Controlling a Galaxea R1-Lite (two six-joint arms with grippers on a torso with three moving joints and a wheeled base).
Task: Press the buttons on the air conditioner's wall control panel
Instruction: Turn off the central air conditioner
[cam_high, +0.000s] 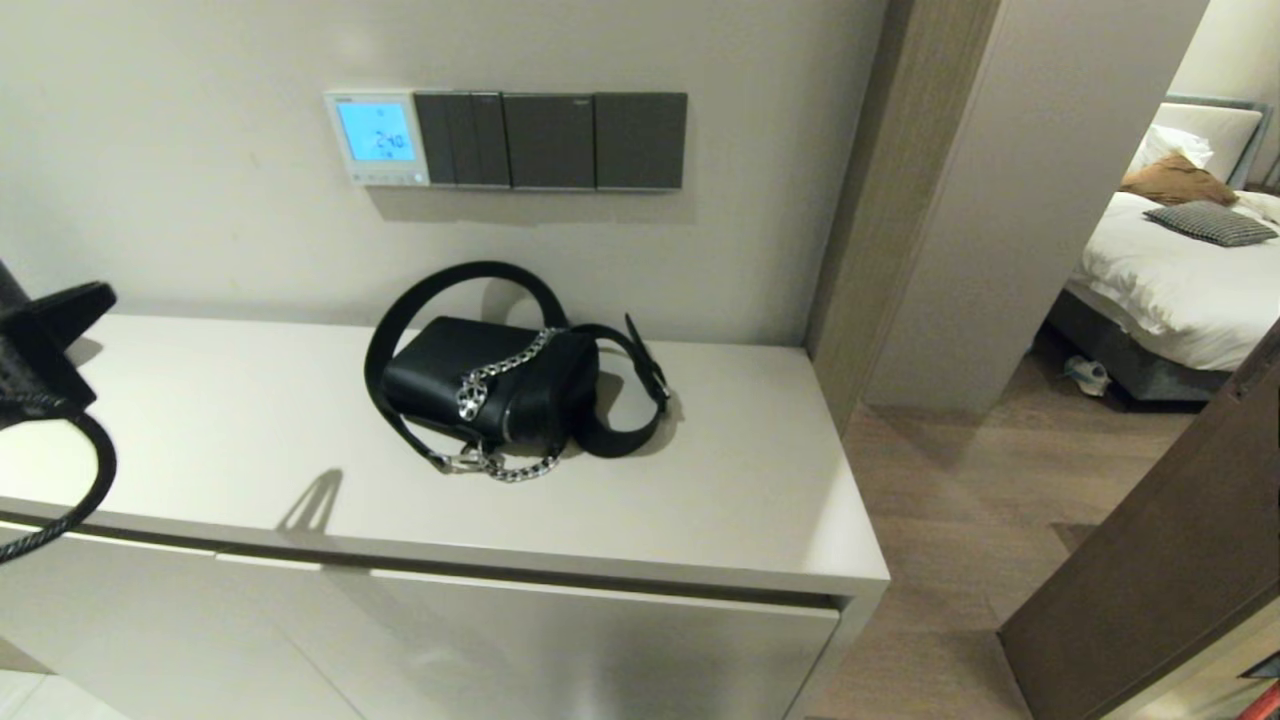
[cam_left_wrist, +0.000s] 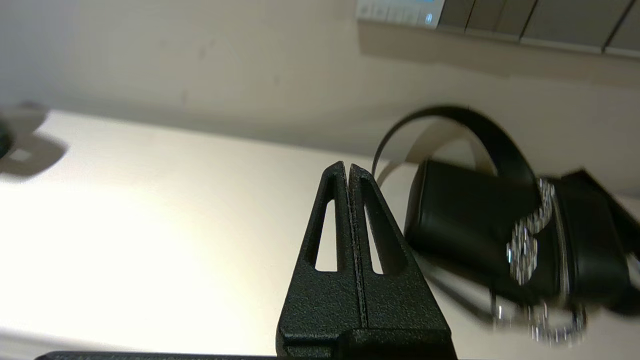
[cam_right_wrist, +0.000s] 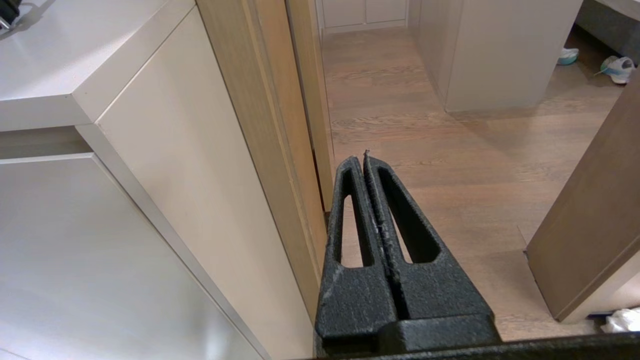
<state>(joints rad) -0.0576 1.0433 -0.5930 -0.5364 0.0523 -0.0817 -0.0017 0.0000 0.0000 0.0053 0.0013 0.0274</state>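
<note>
Panel (cam_high: 376, 137) is mounted on the wall above the cabinet (cam_high: 250, 440), at the left end of a row of three dark switch plates (cam_high: 558, 139). Its screen glows light blue with digits that appear to read 24.0, though they are too small to confirm. Buttons (cam_high: 385, 177) form a row along the panel's lower edge, below the screen.

Progress: no gripper is touching the panel, and the task is judged to be in its approach stage. Whether any button has already been pressed cannot be determined; the lit screen alone is not proof. All pressing is treated as remaining.

Left gripper (cam_left_wrist: 348, 167) has its fingers pressed together, holding nothing. It hangs over the left end of the cabinet top, well apart from the panel, which sits higher on the wall and to the robot's right of it. A black bag (cam_high: 490, 385) lies on the cabinet below the switch plates.

Right gripper (cam_right_wrist: 364, 156) is also closed and empty, parked low beside the cabinet's right end, over the wooden floor (cam_right_wrist: 450, 165).
</note>
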